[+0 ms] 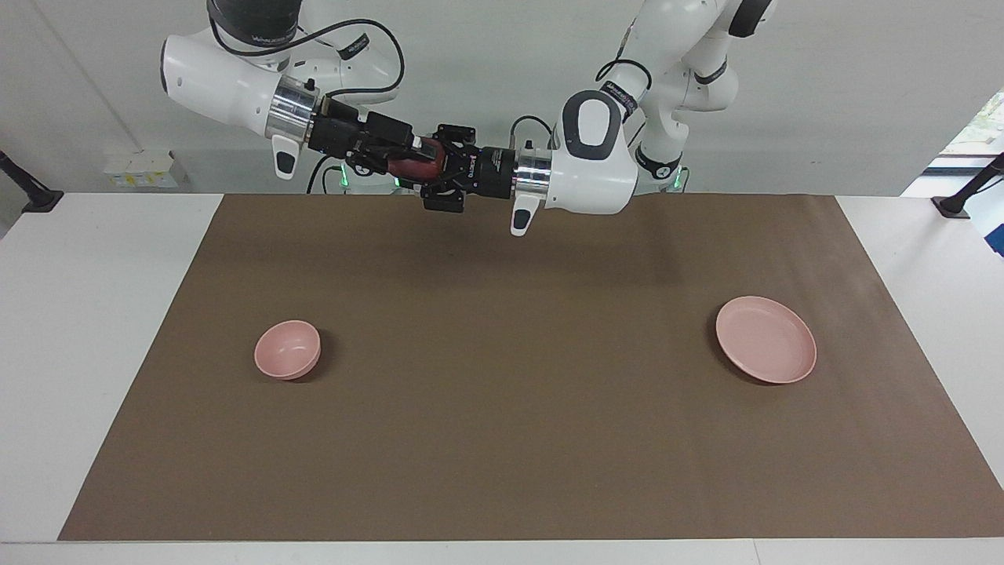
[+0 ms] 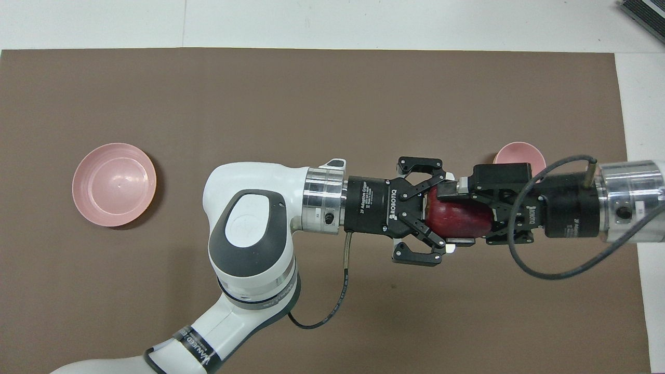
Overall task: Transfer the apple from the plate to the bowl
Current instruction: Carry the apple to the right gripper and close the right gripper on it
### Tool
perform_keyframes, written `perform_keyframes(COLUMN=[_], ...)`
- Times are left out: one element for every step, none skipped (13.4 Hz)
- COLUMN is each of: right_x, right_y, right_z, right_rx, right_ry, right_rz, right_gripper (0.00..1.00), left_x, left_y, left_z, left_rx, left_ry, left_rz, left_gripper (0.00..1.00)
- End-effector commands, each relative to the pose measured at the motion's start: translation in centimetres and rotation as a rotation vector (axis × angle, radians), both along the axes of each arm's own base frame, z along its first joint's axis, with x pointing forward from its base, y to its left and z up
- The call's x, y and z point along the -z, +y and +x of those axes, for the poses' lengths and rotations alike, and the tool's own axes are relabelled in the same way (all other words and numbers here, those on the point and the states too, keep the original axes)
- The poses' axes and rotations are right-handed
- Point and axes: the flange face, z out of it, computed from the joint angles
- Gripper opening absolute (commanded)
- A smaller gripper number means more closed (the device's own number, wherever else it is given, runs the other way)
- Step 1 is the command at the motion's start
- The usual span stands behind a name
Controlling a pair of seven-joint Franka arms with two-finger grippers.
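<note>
"robotiq" and "2f adaptive gripper" in white on the black body of the left gripper [image 2: 435,217] — "robotiq" again, upside down, on the right gripper [image 2: 457,212].

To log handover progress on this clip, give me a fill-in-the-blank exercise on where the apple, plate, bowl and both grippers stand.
1. Above the table, the left gripper is shut on the ___.
2. The right gripper, its fingers either side of the apple, is ___.
3. The plate holds ___.
4. The bowl lies toward the ___ arm's end of the table.

Missing words: apple; open; nothing; right.
</note>
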Motion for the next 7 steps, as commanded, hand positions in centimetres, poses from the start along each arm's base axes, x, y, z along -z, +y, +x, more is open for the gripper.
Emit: perform_keyframes(right_x=[-0.03,0.02,-0.03,0.05,0.07,0.09,0.11], right_y=[0.29,0.26,0.17,-0.07,-0.30,-0.38,-0.40], right_z=[-0.87,-1.00,-0.98,-0.74,-0.67,-0.65,-0.66], right_rx=[0.010,0.028,0.025,0.026,0.019,0.014,0.012], right_ry=[0.026,0.085,0.097,0.092,0.076,0.063,0.061], right_rz=[-0.024,-0.022,-0.028,-0.037,-0.040,-0.041,-0.044], right_gripper=[0.01,0.00,0.00,0.00,0.00,0.00,0.00], left_x=[-0.78,-0.78,-0.80,-0.80,-0.86,-1.03,-1.36], left_y=[0.03,0.09,0.02,0.02,0.03,-0.13,0.04], left_z=[-0.96,-0.91,-1.04,-1.04,-0.99,-1.12,-1.17], left_rx=[-0.005,-0.005,-0.002,-0.002,-0.005,-0.002,-0.009], left_ry=[0.014,0.014,0.014,0.014,0.013,0.009,-0.008], left_rz=[-0.001,-0.001,-0.002,-0.002,-0.001,-0.001,0.008], left_gripper=[0.00,0.00,0.00,0.00,0.00,0.00,0.99])
